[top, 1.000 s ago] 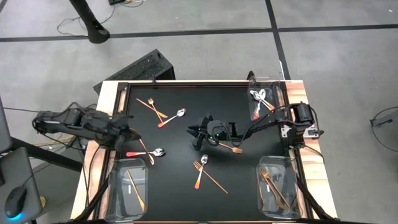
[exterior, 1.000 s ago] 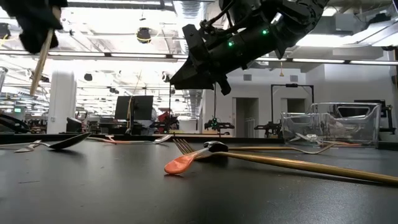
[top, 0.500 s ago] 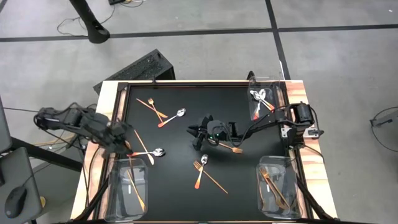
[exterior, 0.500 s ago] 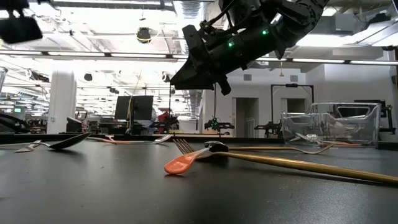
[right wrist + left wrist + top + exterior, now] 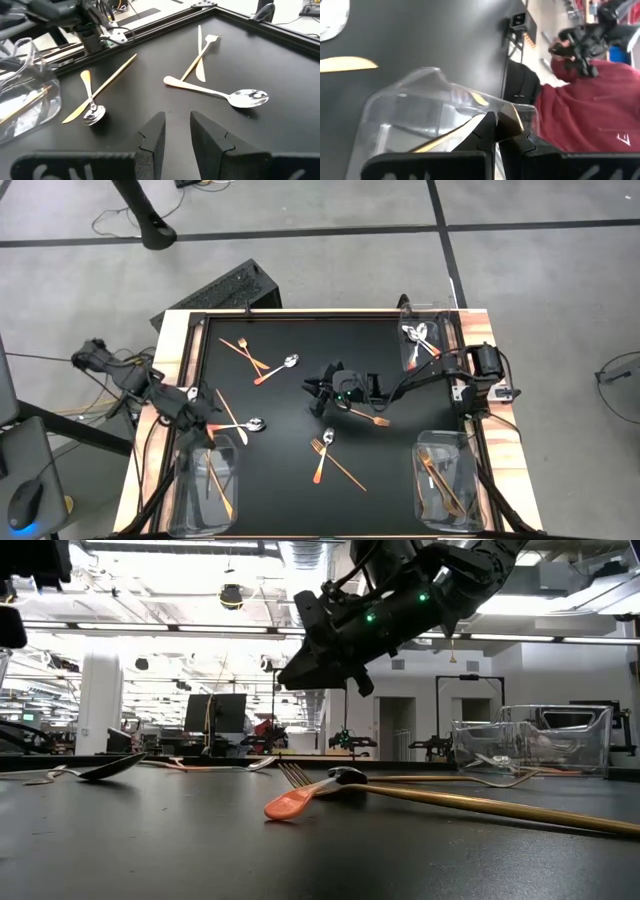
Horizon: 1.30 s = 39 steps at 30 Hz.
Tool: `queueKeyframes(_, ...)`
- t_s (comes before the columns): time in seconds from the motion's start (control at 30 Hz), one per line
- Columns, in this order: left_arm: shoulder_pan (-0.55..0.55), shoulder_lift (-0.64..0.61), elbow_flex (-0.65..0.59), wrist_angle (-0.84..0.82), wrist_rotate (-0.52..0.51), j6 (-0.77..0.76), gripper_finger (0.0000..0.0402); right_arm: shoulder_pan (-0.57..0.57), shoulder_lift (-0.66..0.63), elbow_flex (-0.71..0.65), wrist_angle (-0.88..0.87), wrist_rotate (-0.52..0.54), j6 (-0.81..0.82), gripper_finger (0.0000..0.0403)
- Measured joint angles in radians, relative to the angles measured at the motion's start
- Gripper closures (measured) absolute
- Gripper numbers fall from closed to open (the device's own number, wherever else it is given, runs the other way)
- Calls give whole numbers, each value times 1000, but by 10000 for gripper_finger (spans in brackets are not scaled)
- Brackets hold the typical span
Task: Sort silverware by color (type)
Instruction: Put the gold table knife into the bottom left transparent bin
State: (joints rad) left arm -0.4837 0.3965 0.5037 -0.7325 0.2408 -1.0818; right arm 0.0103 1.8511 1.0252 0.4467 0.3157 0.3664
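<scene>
while the left gripper [image 5: 203, 430] hovers closed above the clear bin [image 5: 207, 505], the right gripper [image 5: 322, 392], fingers parted and empty, hangs farther along the mat.

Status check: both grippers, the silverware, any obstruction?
Left gripper shut on a gold stick, over the front-left bin. Right gripper open, empty, above mid-table. Loose silverware on the mat; nothing blocking.
</scene>
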Motion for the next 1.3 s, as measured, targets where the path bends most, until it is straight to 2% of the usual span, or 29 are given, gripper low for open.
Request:
queueKeyframes(0.17,-103,89,0,35,-46,14,384,-10,0,0,3,0,0,290)
queueKeyframes(0.4,-188,241,0,91,-97,45,317,-52,0,0,38,1,8,290)
queueKeyframes(0.5,-191,259,0,105,-114,52,290,-79,0,3,55,-3,101,290)
queueKeyframes(0.67,-191,234,8,93,-136,33,260,-111,9,58,-69,-10,156,285)
queueKeyframes(0.83,-192,209,47,117,-161,61,246,-133,34,115,-144,-2,152,256)
queueKeyframes(1.1,-265,211,61,271,-123,163,241,-186,102,176,-159,-27,159,174)
queueKeyframes(1.2,-283,212,61,245,-211,148,242,-200,163,220,-141,-38,203,162)
queueKeyframes(1.3,-283,214,61,190,-278,132,244,-226,208,255,-196,-94,250,163)
